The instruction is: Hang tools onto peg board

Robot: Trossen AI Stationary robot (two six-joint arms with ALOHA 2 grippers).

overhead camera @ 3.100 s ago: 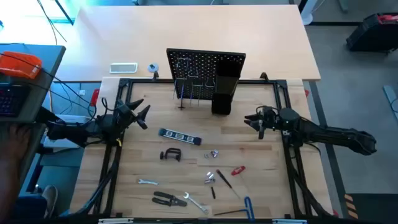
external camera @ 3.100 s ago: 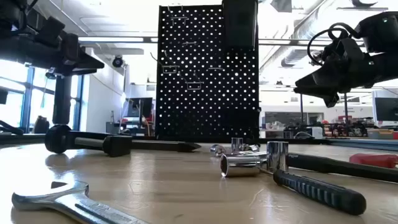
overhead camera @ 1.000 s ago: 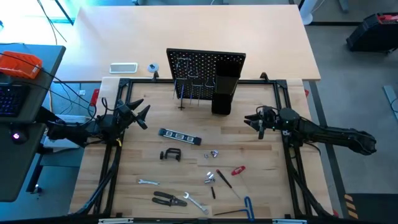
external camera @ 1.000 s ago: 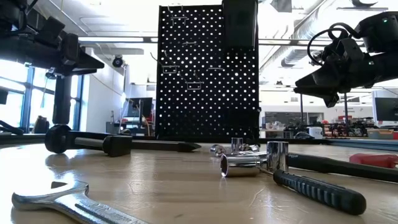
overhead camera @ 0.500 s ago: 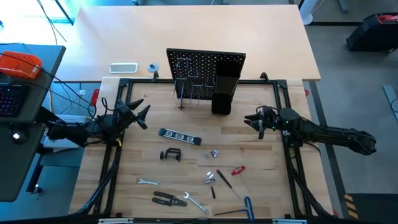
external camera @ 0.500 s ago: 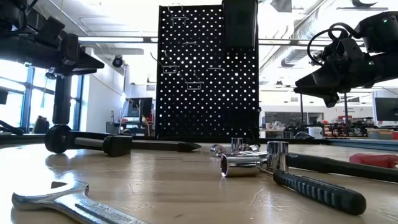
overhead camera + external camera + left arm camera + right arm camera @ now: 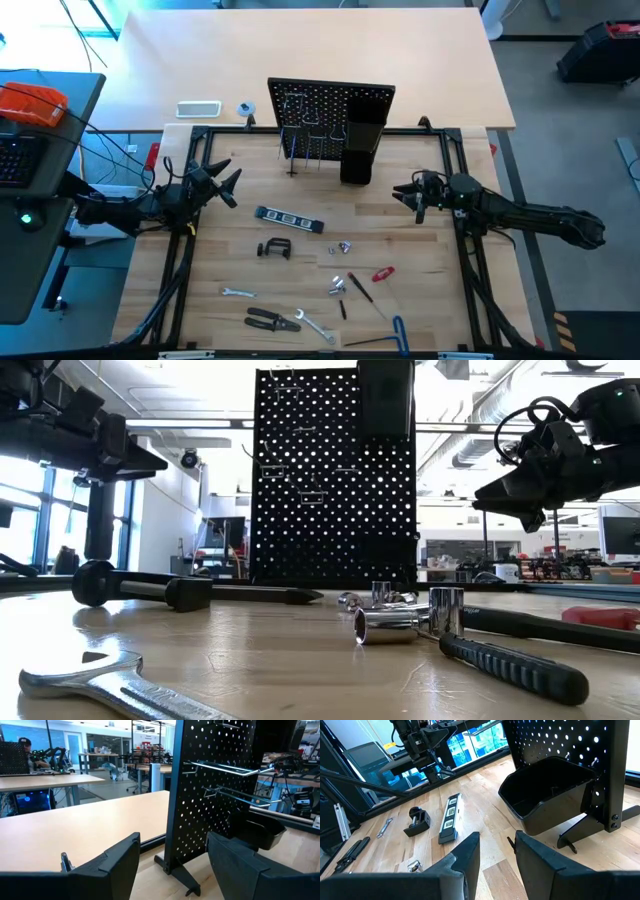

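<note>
1. The peg board [image 7: 331, 108] stands upright at the table's [image 7: 420, 250] far edge, its long side running left to right, its holed face toward the arms. Thin hooks [image 7: 225, 768] stick straight out from that face, and a black bin [image 7: 545, 790] hangs on its right part.
2. The left gripper [image 7: 226, 186] hovers to the left of the peg board and nearer the front, fingers spread and holding nothing, pointing toward the board.
3. The right gripper [image 7: 408, 195] hovers to the right of the peg board and nearer the front, fingers parted with nothing between them, pointing toward the left.
4. The level [image 7: 289, 219] lies flat in front of the peg board, its long axis running left to right with the right end a little nearer the front.
5. The C-clamp [image 7: 273, 248] lies just in front of the level, on its side.
6. The screwdriver [image 7: 383, 273] lies farther front and right of the board, tilted, its handle toward the back.
7. The pliers [image 7: 270, 319] lie near the table's front edge, long axis left to right, handles to the left.
8. A wrench [image 7: 314, 326] lies just right of the pliers, slanting toward the front right; a smaller wrench [image 7: 237, 292] lies left of them.
9. The hex key [image 7: 399, 333] lies at the front right, its blue arm running front to back.
</note>
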